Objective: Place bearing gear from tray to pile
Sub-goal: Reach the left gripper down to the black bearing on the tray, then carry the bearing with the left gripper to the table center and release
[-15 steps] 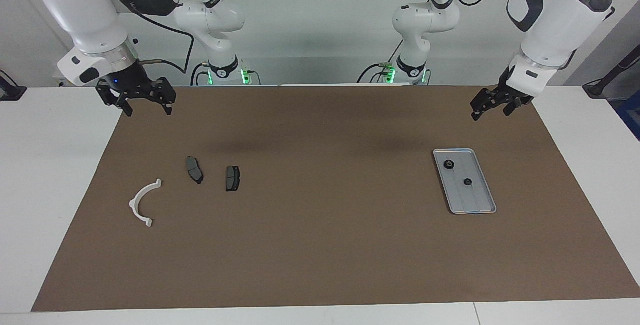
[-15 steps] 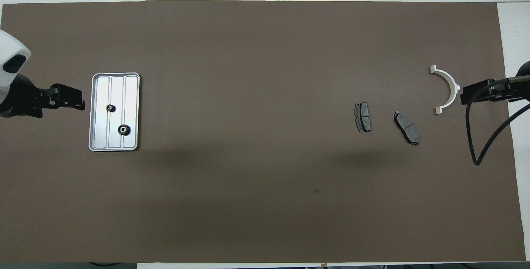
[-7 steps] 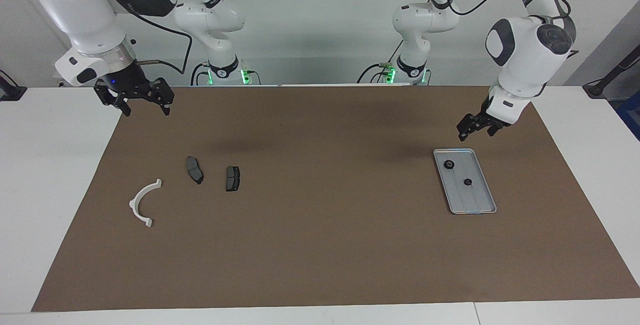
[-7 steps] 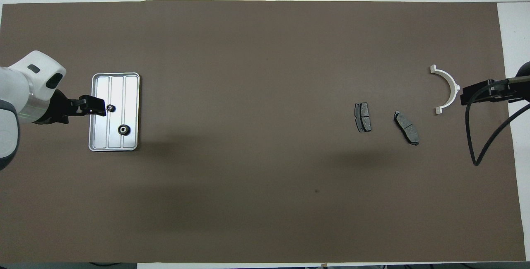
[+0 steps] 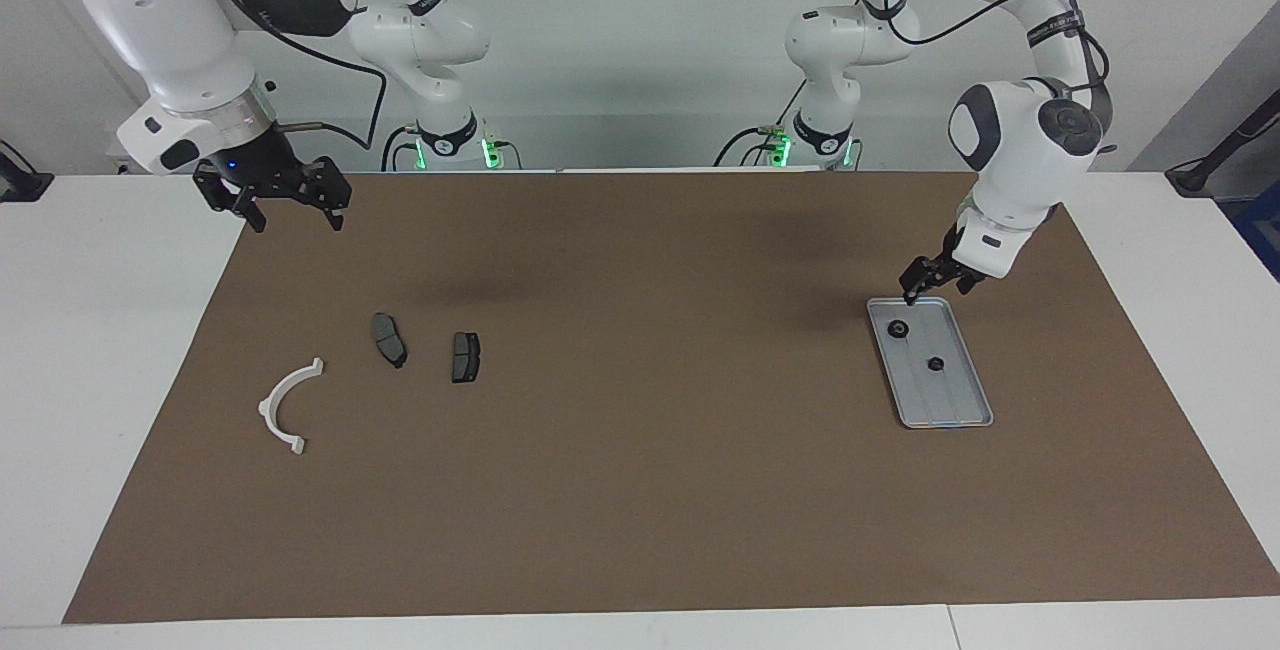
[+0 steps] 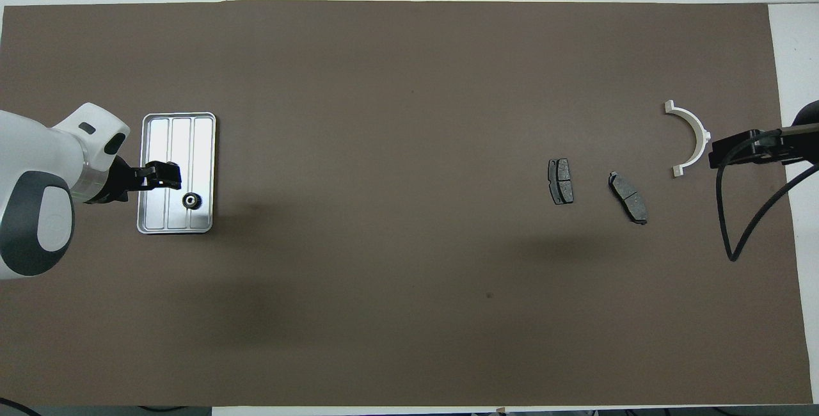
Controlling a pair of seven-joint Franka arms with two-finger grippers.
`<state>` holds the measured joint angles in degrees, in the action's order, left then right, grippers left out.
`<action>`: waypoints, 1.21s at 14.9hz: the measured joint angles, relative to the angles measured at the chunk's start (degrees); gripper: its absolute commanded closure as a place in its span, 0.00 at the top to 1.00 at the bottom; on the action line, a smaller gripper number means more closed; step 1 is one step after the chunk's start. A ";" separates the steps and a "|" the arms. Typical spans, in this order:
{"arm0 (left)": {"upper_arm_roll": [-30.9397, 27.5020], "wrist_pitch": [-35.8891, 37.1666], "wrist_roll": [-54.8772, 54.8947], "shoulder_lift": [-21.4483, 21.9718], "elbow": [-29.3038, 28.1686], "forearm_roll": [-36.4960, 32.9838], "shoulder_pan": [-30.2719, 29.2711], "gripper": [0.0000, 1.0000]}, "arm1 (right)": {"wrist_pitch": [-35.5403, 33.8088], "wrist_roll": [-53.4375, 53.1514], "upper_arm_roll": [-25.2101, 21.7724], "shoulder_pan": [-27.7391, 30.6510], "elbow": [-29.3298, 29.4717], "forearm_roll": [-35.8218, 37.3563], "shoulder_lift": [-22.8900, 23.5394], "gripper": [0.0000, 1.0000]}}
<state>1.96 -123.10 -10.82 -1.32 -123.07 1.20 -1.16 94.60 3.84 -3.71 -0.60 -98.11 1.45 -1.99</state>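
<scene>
Left gripper (image 5: 922, 287), finger state unclear, hovers over the tray (image 5: 962, 400) reaching for a bearing gear (image 5: 899, 331), needing descent and closure; right gripper (image 5: 288, 201) waits, fingers spread

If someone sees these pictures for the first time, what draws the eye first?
Most striking is the left gripper poised over the silver tray with two small black gears at the left arm's end of the table. At the right arm's end lie a white curved bracket and two dark brake pads.
</scene>
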 measured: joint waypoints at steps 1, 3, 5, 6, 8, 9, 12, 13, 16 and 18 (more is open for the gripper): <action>0.00 -0.34 -0.26 -0.45 -0.06 0.00 0.00 0.71 | 0.01 0.00 0.00 0.00 -0.03 0.00 -0.02 1.00; 0.02 -1.93 -0.68 -1.84 -0.18 0.00 0.00 0.72 | 0.01 0.00 0.00 0.00 -0.13 0.00 -0.07 1.00; 0.15 -3.91 -1.21 -3.84 -0.27 0.00 0.06 0.73 | 0.02 0.00 0.00 0.00 -0.25 0.00 -0.17 1.00; 0.25 -4.74 -1.49 -4.96 -0.29 0.00 0.10 0.73 | 0.05 0.00 0.00 0.00 -0.34 0.00 -0.23 1.00; 0.40 -5.73 -1.85 -6.67 -0.29 0.00 0.17 0.73 | 0.17 0.00 0.00 0.00 -0.65 0.00 -0.41 1.00; 0.44 -5.84 -2.00 -7.12 -0.29 0.00 0.18 0.73 | 0.25 0.00 0.00 0.00 -0.93 0.00 -0.52 1.00; 0.49 -5.85 -2.17 -7.64 -0.36 0.00 0.34 0.73 | 0.96 0.06 0.00 0.00 -1.55 0.00 -0.67 1.00; 0.50 -5.84 -2.23 -7.74 -0.53 0.00 0.44 0.73 | 1.21 0.07 0.00 0.00 -1.77 0.00 -0.71 1.00; 0.58 -5.86 -2.34 -8.06 -1.27 0.00 1.05 0.72 | 1.91 0.07 -0.01 0.00 -2.19 0.00 -0.83 1.00; 0.64 -5.89 -2.41 -8.43 -1.37 0.00 1.29 0.72 | 2.08 0.09 -0.01 0.02 -2.41 0.00 -0.97 1.00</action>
<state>2.60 -128.99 -13.23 -9.75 -124.44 1.20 0.13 96.67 3.93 -3.71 -0.58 -100.52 1.45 -2.97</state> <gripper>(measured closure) 0.300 0.000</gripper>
